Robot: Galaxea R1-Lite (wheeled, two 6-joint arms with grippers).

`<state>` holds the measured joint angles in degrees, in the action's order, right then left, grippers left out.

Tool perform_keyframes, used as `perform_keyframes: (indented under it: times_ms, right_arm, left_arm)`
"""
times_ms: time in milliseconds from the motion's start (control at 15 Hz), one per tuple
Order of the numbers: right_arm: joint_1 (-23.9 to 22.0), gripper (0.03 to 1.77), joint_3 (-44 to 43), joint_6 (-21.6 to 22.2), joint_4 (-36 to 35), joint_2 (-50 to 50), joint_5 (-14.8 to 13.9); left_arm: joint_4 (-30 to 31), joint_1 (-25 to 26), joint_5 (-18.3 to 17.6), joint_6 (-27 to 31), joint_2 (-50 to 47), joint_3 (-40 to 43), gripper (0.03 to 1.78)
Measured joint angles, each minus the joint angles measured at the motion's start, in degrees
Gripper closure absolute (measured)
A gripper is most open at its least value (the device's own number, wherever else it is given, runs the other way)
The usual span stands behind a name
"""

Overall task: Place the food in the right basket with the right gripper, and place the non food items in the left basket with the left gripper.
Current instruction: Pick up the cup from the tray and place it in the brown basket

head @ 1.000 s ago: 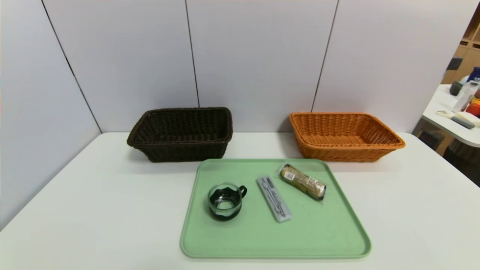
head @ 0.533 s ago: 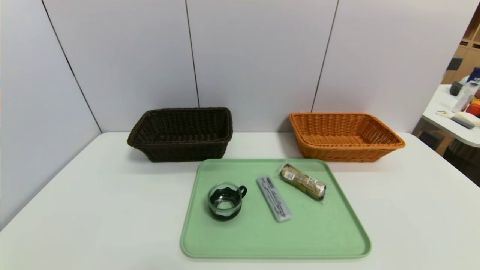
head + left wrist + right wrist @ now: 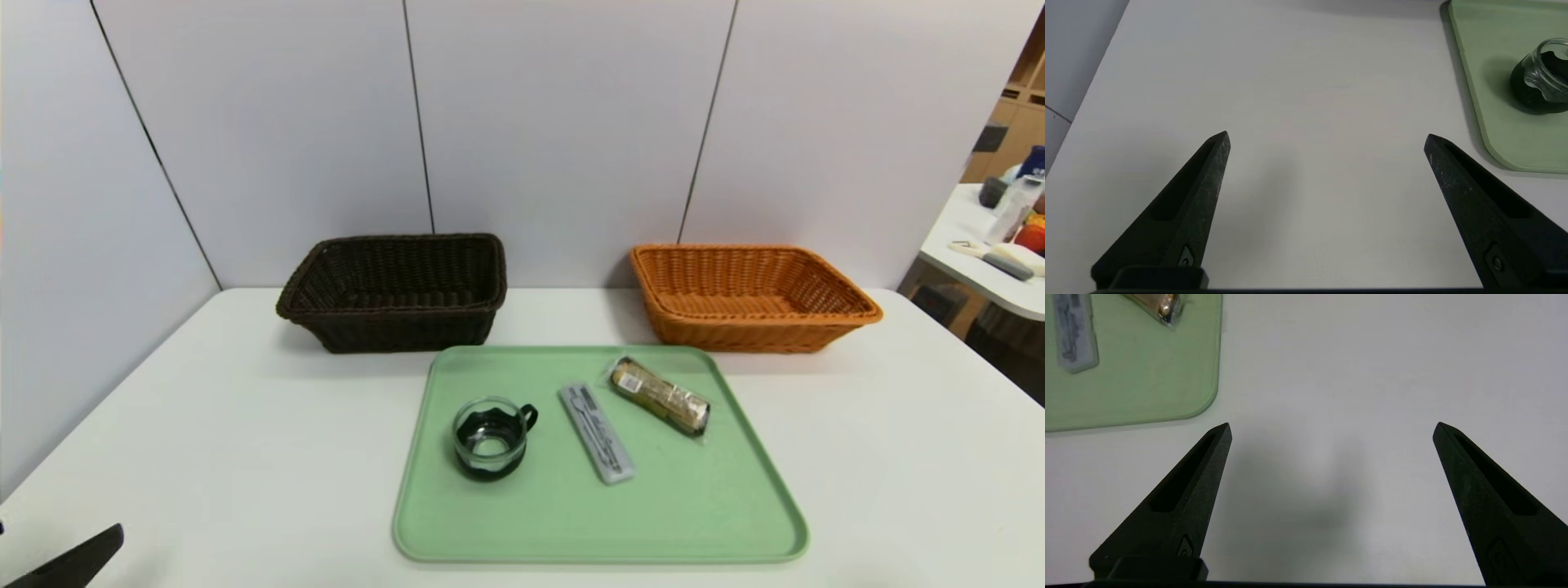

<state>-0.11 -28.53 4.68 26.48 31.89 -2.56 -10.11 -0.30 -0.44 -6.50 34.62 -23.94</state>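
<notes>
Where the white table (image 3: 245,457) reaches its left near corner, the left gripper (image 3: 1327,136), fingers spread wide, nothing between them. Next, behind the tray, one dark brown woven basket (image 3: 408,331), rectangular. Item: glass cup (image 3: 490,441), clear rim, black lower body, black handle turned to the right; on the left part of the green tray (image 3: 678,506). Item: flat pale-grey case (image 3: 597,433), utensil shapes printed or showing on it, lying slantwise mid-tray. Item: food packet (image 3: 660,395), golden-brown, clear wrapper, white label, aslant near the tray's far right corner. Behind and to the right, one orange woven basket (image 3: 751,331). Last, the right gripper (image 3: 1333,430), above the table beside the tray's near right corner, fingers wide apart, holding nothing. The right gripper appears only in its own wrist view; the baskets and the packet's label, only in the head view.
</notes>
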Motion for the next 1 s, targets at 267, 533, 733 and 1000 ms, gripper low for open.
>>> perform_keyframes:
  times_ms: [267,533,733,1000]
  right_arm:
    - [1.7,0.10,-6.3,-1.1,8.9,8.5,1.1]
    - [4.3,0.10,-10.2,-2.4,12.4,16.6,5.5]
    - [4.6,0.10,-12.2,-1.8,12.0,20.8,8.0]
    - [4.8,0.10,-15.8,-1.4,10.0,24.4,11.7]
  left_arm:
    - [-1.2,0.0,0.0,0.3,11.7,-4.7,0.12]
    - [-6.3,-1.2,-1.2,2.6,19.2,-7.9,0.12]
    - [-2.2,-1.8,-2.8,5.3,24.0,-8.3,0.12]
    - [9.5,-5.3,-7.3,6.5,32.0,-9.0,0.12]
